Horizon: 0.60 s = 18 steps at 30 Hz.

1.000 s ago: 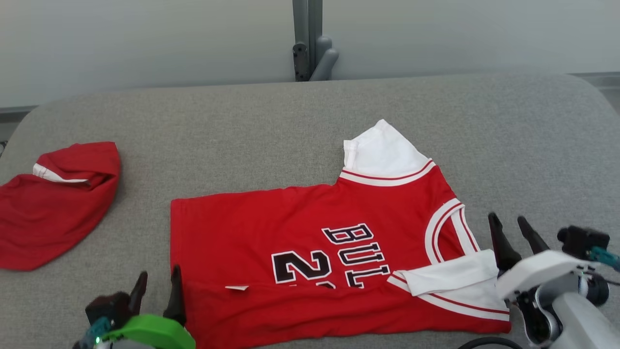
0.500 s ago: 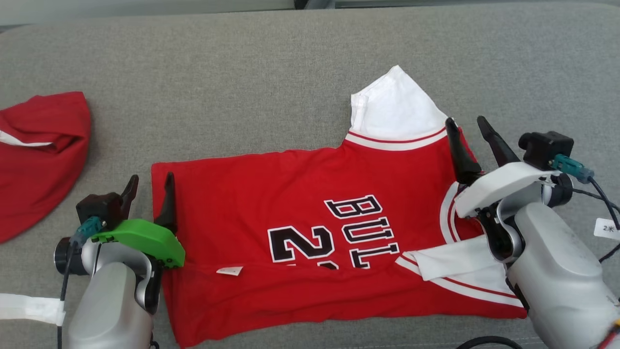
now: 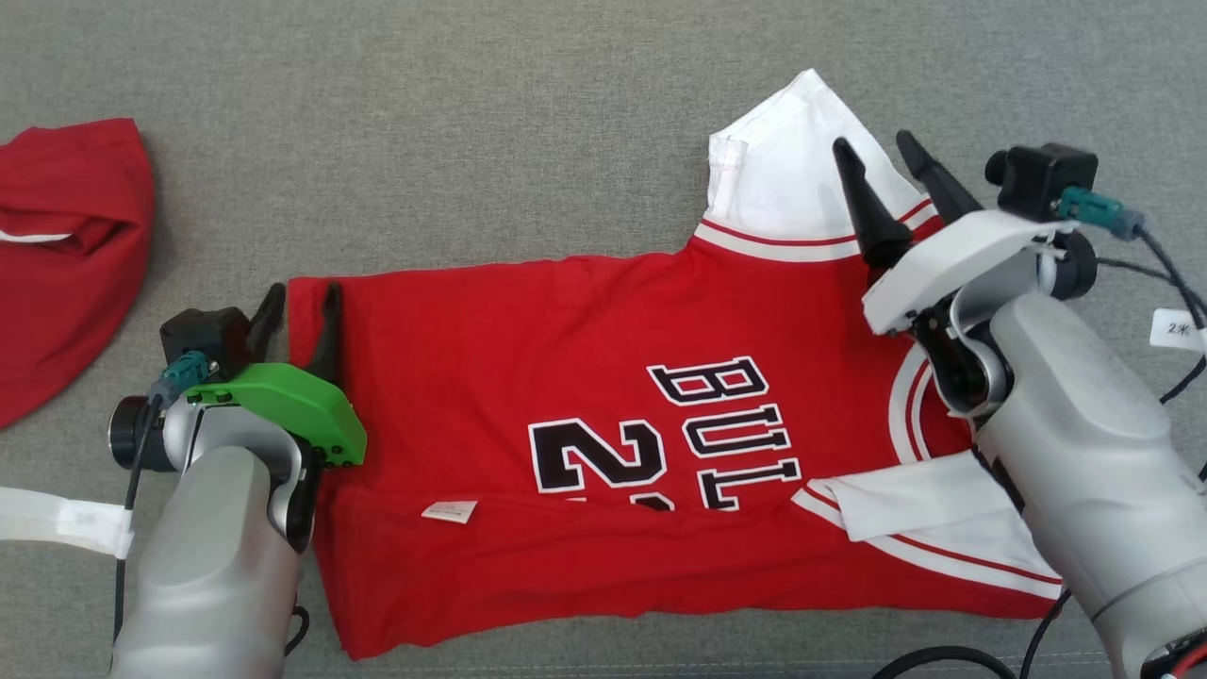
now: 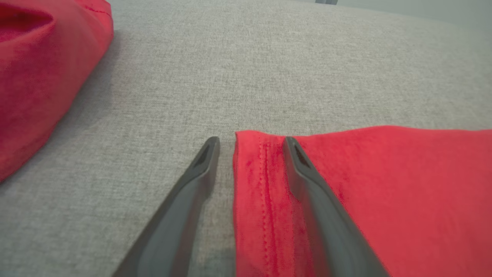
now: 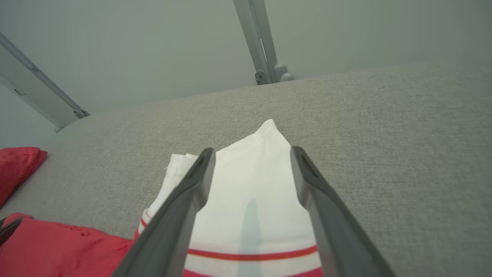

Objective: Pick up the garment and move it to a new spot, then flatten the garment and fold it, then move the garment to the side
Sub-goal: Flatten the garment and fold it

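A red jersey (image 3: 603,415) lies spread flat on the grey padded surface (image 3: 471,141). Its near edge is turned up over the lower part of the black number and lettering, and a small white tag (image 3: 450,511) shows on that turned strip. One white sleeve (image 3: 792,160) points away at the far right corner.

The left gripper (image 3: 304,290) stands at the jersey's far left corner with its jaws apart, holding nothing. Seen from the left wrist, the gripper (image 4: 250,142) straddles the stitched hem: one finger rests over the bare grey fabric just outside the edge, the other over the red cloth just inside it. Whether the tips press down on anything, I cannot tell.

The right gripper (image 3: 873,141) is also spread open and empty, above the white sleeve. From its own wrist, the gripper (image 5: 250,150) has the sleeve's peak between its two fingers, with the red-striped band nearer the wrist.

A second red garment (image 3: 66,255) lies bunched well off to the left.
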Motion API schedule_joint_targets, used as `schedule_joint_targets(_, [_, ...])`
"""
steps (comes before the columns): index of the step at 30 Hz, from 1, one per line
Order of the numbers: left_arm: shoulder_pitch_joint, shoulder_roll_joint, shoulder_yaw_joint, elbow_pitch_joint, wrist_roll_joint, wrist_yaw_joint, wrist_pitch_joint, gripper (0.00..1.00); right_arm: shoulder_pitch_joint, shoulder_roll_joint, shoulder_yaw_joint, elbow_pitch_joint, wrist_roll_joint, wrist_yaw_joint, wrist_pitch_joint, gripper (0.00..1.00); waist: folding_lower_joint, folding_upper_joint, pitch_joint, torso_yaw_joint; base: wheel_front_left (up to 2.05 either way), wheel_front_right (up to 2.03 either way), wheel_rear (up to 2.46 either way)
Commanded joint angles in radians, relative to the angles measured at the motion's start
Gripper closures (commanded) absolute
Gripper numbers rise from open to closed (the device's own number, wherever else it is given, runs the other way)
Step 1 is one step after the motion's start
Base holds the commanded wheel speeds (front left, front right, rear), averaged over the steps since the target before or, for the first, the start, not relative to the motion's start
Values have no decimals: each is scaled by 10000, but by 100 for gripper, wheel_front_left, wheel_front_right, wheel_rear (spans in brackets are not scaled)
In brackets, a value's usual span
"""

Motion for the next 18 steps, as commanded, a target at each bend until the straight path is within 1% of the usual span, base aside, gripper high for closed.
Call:
schedule_joint_targets(1, [-147,-53,-180,27,-58,30,16,100,-471,-188,-8,26,177,-6,124,0,-2,0,119,177,0,0,0])
schedule_joint_targets(4, [-280,-84,-377,-129,-99,30,16,100,-954,-369,137,245,253,-4,568,0,-2,0,223,338,0,0,0])
schedule_joint_targets(9, [-472,-199,-796,-621,-186,30,10,100,-2010,-668,421,1001,189,-4,1760,0,-2,0,459,725,0,0,0])
schedule_joint_targets(10, [-472,-199,-796,-621,-186,30,10,100,-2010,-668,421,1001,189,-4,1760,0,-2,0,459,725,0,0,0])
schedule_joint_targets(12, [-526,-262,-982,-827,-202,30,9,100,-2381,-766,522,1418,104,-4,2249,0,-2,0,570,909,0,0,0])
schedule_joint_targets(15, [-619,-379,-1246,-1077,-260,30,10,100,-2933,-899,642,1997,-124,-4,2666,0,-2,0,742,1180,0,0,0])
schedule_joint_targets(18, [-707,-470,-1478,-1208,-329,30,10,100,-3178,-811,827,2634,-305,-4,3186,0,-2,0,875,1386,0,0,0])
